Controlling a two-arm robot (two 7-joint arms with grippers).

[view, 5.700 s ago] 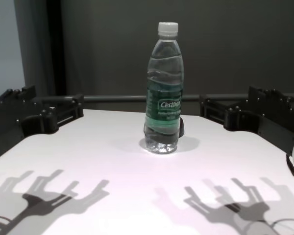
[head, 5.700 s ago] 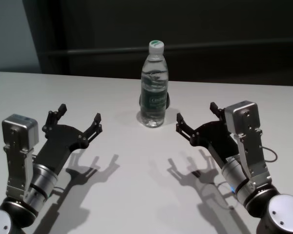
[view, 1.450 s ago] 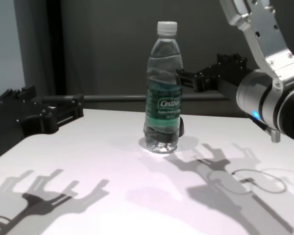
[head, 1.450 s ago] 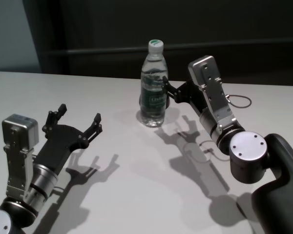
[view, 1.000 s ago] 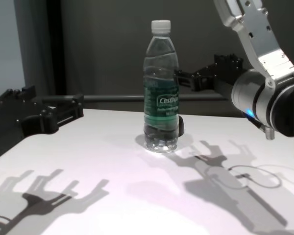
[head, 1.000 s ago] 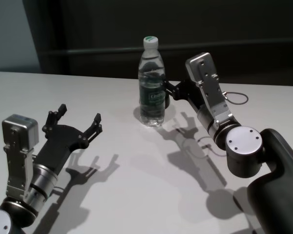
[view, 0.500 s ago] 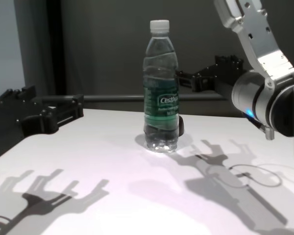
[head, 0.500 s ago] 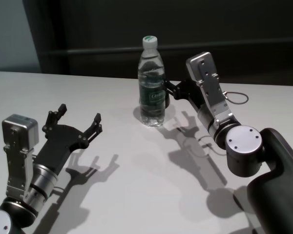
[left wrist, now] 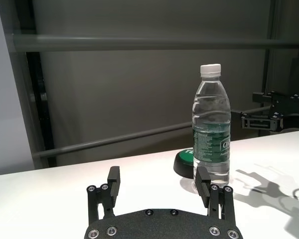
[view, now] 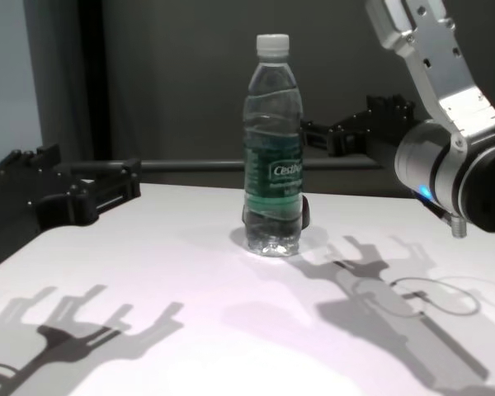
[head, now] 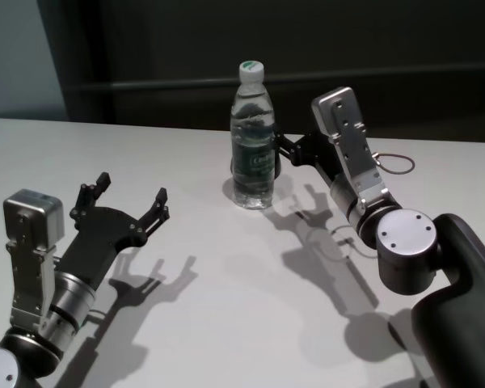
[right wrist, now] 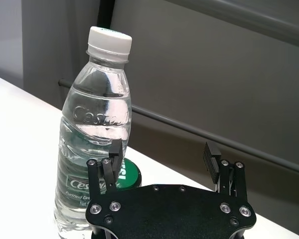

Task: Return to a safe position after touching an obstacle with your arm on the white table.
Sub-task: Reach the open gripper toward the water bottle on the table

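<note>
Table: white table [head: 226,323], plain and smooth, cast with arm shadows; dark wall and a grey rail behind.
Left gripper [head: 129,196]: near left, low over the table, fingers spread, holding nothing.
Bottle [head: 253,137]: one, upright, centre far, white cap, green label.
Right gripper [head: 281,152]: just right of the bottle at label height, fingers apart, nothing grasped; contact cannot be told.
Puck [left wrist: 183,163]: one, black with green top, touching the bottle's base.

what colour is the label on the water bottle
Green with white lettering, on the water bottle; the chest view shows the label best.
</note>
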